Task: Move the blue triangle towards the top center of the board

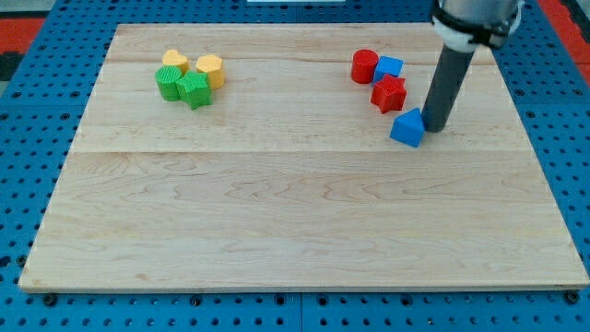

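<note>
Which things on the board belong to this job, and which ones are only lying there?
For the job:
blue triangle
my tip, touching the triangle's right side

Just lying about:
red cylinder
blue cube
red block
two yellow blocks
two green blocks

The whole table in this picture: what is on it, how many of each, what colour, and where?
Wooden board: one, pale wood, fills most of the view.
Blue perforated table: one, blue, under and around the board.
Yellow blocks: two, yellow, upper part of the view's left, side by side.
Green blocks: two, green, just below the yellow ones, touching them.
Red cylinder block: one, red, upper part of the view's right.
Blue cube-like block: one, blue, right beside the red cylinder.
Red star-like block: one, red, just below those two.
Blue triangle block: one, blue, below the red star-like block.
My tip: one dark rod, its end against the blue triangle's right side.
</note>
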`<state>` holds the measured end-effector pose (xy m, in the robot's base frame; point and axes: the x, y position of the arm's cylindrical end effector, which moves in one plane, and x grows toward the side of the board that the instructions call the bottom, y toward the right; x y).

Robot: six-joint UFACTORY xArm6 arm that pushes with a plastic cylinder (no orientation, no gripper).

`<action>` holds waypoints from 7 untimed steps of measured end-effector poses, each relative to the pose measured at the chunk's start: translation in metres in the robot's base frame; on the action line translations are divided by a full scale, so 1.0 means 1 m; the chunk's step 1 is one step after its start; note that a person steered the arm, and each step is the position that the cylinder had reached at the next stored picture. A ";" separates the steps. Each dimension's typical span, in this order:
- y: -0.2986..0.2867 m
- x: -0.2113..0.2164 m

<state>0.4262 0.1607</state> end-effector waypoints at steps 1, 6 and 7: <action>-0.066 0.040; -0.096 0.040; -0.142 0.012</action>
<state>0.4378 0.0182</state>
